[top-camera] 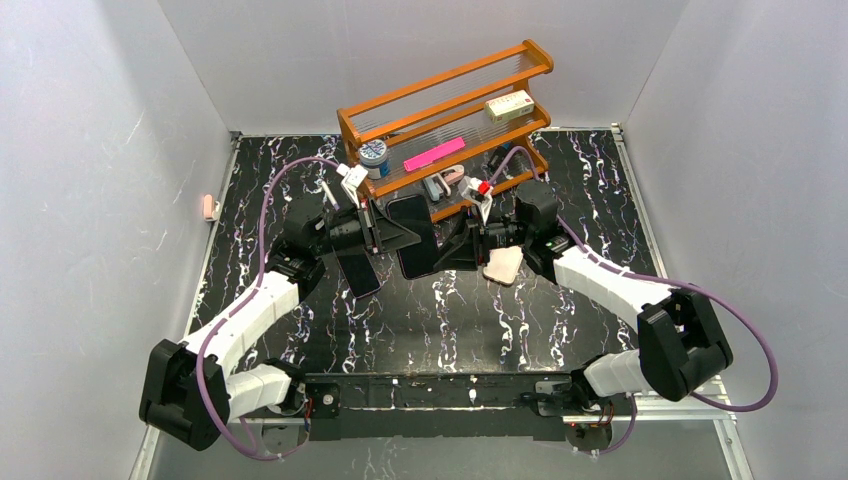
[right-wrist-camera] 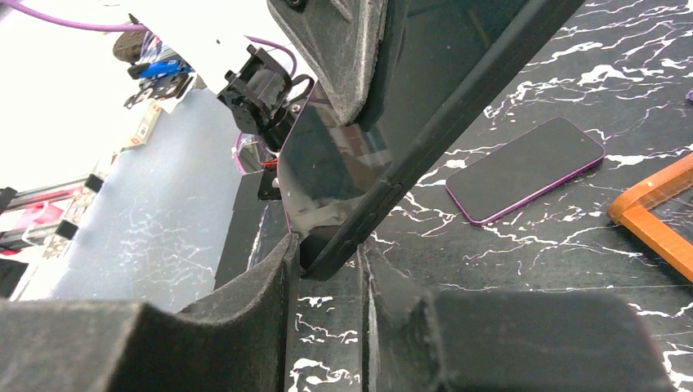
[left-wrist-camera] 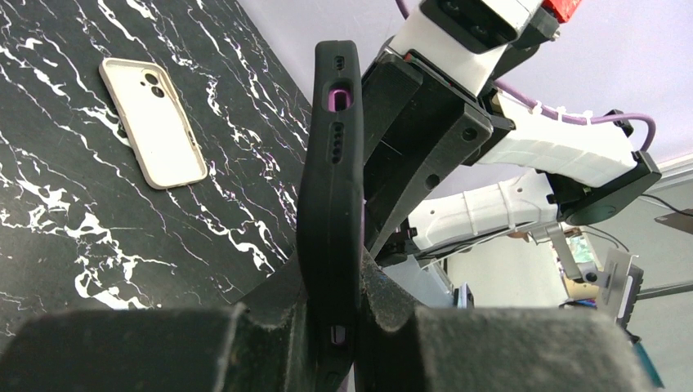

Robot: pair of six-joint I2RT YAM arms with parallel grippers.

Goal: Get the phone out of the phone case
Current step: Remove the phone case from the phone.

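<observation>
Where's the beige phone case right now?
In the top view the beige case lies on the table right of centre, beside the right claw, before the wooden rack.

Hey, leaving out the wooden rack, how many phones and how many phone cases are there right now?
Phones: 2 (the glossy-screened phone inside the black rubbery phone case, held up; the purple-edged slab phone lying flat)
Phone cases: 2 (the black one; the empty cream plastic phone case lying flat)
Total: 4
</observation>
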